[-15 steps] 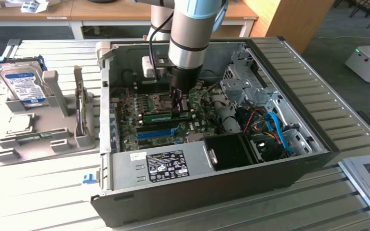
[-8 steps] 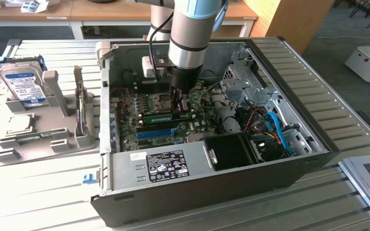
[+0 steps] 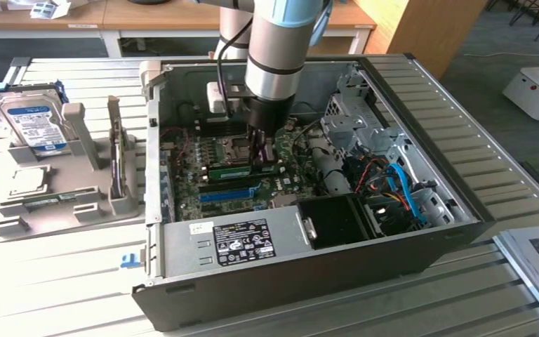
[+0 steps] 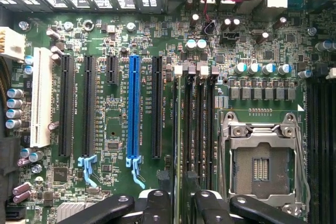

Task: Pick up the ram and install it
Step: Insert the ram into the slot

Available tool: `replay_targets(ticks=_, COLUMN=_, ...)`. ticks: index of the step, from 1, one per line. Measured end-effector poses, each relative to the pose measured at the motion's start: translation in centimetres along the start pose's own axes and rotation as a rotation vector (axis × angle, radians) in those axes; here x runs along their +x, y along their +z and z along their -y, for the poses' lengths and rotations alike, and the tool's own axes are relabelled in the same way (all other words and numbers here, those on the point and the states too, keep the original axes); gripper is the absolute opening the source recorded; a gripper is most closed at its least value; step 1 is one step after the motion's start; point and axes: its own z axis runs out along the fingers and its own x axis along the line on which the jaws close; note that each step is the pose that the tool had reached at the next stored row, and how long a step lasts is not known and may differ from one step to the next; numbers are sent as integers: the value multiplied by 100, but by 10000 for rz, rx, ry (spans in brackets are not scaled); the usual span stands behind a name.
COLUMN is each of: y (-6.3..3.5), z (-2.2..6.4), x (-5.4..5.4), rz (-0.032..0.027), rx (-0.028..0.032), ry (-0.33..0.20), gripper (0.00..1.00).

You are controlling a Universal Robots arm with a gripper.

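Observation:
The ram [image 3: 241,170], a long green stick, stands on edge in a motherboard slot inside the open computer case [image 3: 457,203]. My gripper [image 3: 263,156] hangs straight over it, its dark fingers reaching down to the stick's top. In the wrist view the ram [image 4: 176,129] appears edge-on as a thin line running between the black memory slots. My gripper [image 4: 182,209] is open, with one finger pad [image 4: 157,205] on each side of the stick and a visible gap to it.
A blue slot [image 4: 133,111] and the CPU socket [image 4: 261,163] flank the memory slots. The power supply [image 3: 241,242], a drive cage [image 3: 358,119] and blue cables [image 3: 403,189] crowd the case. A hard drive [image 3: 34,126] stands in a grey holder [image 3: 73,203] at the exterior view's left.

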Motion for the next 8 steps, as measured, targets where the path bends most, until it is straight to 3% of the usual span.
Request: replay_targets(ticks=8, y=-121, z=-6, x=0, rz=-2, rx=0, ry=0, gripper=25)
